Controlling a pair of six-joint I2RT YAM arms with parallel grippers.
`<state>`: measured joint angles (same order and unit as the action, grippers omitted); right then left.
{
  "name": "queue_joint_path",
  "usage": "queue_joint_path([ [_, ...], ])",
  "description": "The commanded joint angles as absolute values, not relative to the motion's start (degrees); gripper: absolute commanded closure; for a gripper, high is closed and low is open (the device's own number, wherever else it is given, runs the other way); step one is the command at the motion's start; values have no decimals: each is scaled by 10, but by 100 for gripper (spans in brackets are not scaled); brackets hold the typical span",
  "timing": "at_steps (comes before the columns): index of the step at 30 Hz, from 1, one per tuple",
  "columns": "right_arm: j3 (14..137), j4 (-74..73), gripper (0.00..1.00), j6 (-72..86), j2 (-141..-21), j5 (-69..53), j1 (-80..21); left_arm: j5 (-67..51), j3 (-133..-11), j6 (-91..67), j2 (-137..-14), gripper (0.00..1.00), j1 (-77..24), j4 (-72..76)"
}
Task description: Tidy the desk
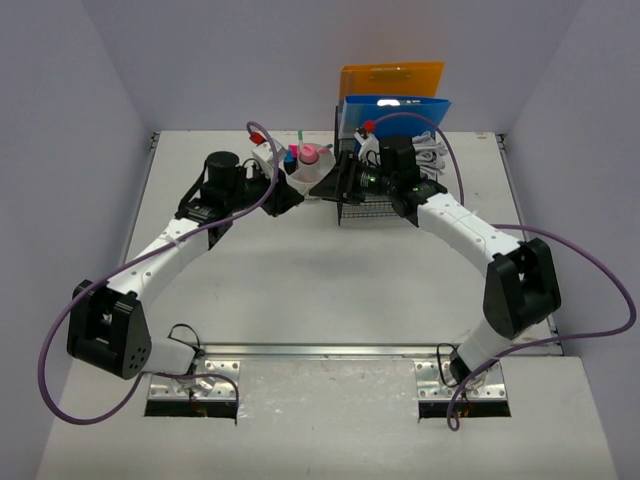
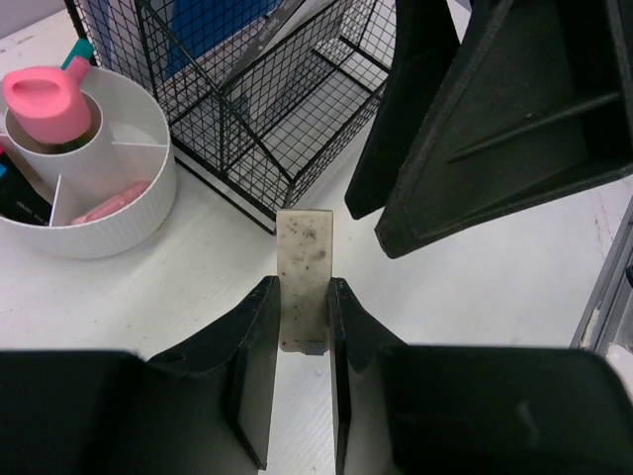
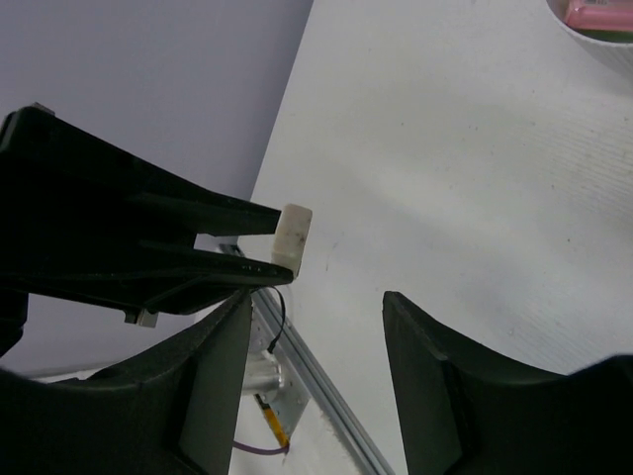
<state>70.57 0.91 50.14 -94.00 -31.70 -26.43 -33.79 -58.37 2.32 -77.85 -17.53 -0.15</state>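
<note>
The desk (image 1: 300, 290) is a white tabletop with a silver rail (image 1: 320, 350) at its near edge. My left gripper (image 2: 302, 289) is shut on a dirty white eraser (image 2: 305, 259) and holds it well above the desk, in front of the wire basket (image 2: 287, 109). In the right wrist view the eraser (image 3: 293, 237) sticks out of the left fingers (image 3: 188, 213). My right gripper (image 3: 316, 327) is open and empty, facing the eraser from close by. In the top view both grippers, left (image 1: 285, 197) and right (image 1: 328, 185), meet at the far middle.
A white round compartment organizer (image 2: 109, 213) holds a pink bottle (image 2: 47, 99) and small items, left of the black wire basket (image 1: 375, 200). Blue (image 1: 395, 110) and orange (image 1: 390, 78) folders stand in the basket's back. Lavender walls (image 1: 90, 150) enclose the desk.
</note>
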Motion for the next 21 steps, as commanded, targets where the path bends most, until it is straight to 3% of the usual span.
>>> queue_joint_path([
  [1, 737, 57, 45, 525, -945, -312, -270, -353, -584, 9, -752, 100, -171, 33],
  [13, 747, 61, 49, 534, -962, -307, -273, -364, -584, 13, -749, 100, -171, 22],
  [21, 755, 66, 60, 541, -969, -307, -279, -366, -583, 12, -749, 100, -172, 25],
])
